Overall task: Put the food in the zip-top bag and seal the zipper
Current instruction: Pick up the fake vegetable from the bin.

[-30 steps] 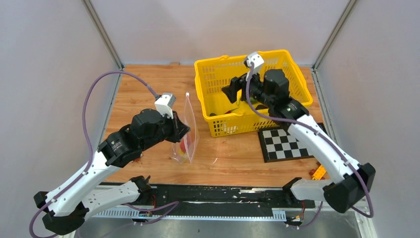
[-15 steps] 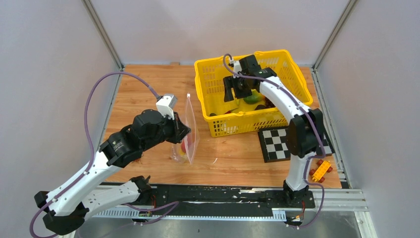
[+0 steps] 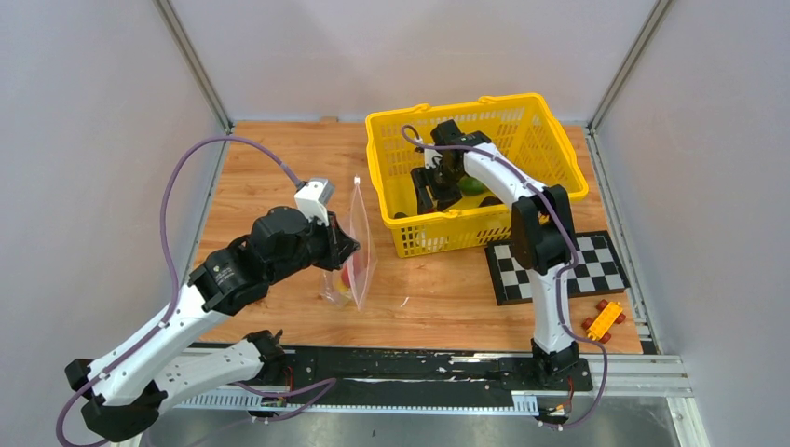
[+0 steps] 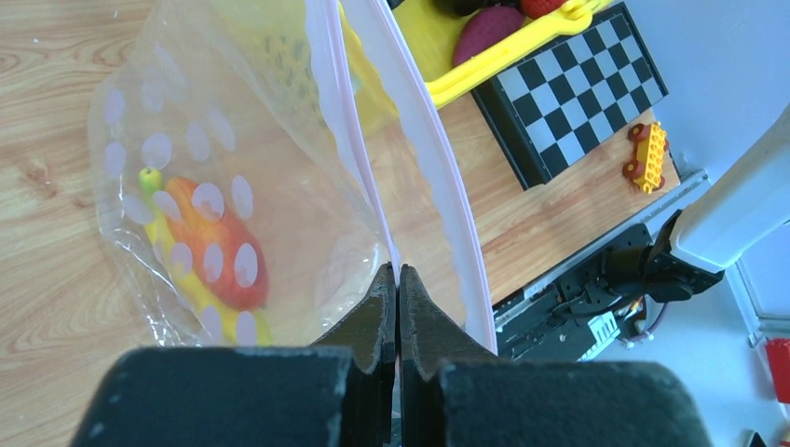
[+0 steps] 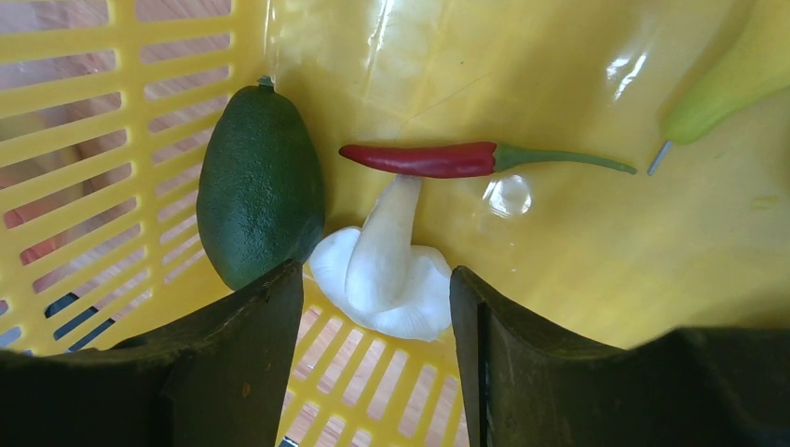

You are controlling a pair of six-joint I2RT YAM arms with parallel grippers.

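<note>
1. Two arms. The left gripper [image 4: 398,279] has its jaws clenched on the mouth edge of the one zip-top bag [image 4: 186,186]. The right gripper [image 5: 374,279] hangs inside the one yellow basket [image 3: 456,231], jaws spread apart on either side of a white garlic bulb.
2. Food on the basket floor in the right wrist view: one dark green avocado [image 5: 261,191], one red chilli [image 5: 424,158], the garlic bulb, and one pale green piece [image 5: 722,88] cut off by the frame edge.
3. Food in the bag: one red-orange piece [image 4: 219,247] and one yellow piece [image 4: 186,279] beside it.
4. A wooden tabletop [image 3: 270,177] stands between pale grey walls. One checkerboard [image 3: 592,265] lies just in front of the basket's right end, and one orange toy [image 3: 604,319] lies nearer still.
5. The bag stands upright just left of the basket. It is clear with pale dots, and its mouth gapes. The pink zipper [image 4: 433,177] runs along both lips, unsealed.
</note>
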